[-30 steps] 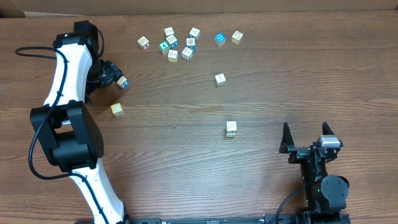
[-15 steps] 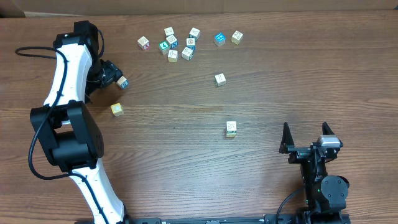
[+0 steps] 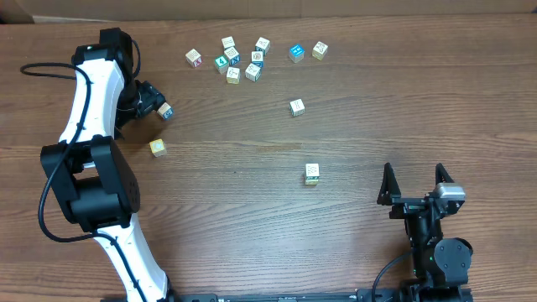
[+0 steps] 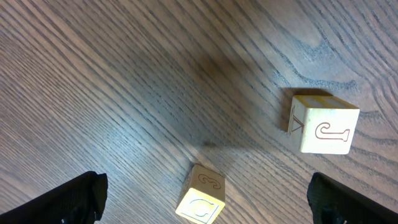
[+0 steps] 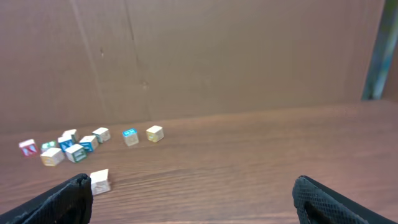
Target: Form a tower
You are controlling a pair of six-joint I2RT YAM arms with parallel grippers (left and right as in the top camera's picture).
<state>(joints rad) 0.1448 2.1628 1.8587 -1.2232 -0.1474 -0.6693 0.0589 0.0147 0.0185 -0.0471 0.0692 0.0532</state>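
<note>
We record one change only. In the overhead view the right claw (image 3: 413, 169) has shifted slightly. Its pale camera block (image 3: 450, 192) now sits a little further right than in both earlier pictures. The round joint (image 3: 454, 254) below it lies marginally nearer the near edge of the tabletop (image 3: 336, 243). The shift is small but plain.

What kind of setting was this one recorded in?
Probably a robotics lab bench: a brown wood-grain tabletop, a white and black robot arm, and small wooden picture cubes scattered as props.
</note>
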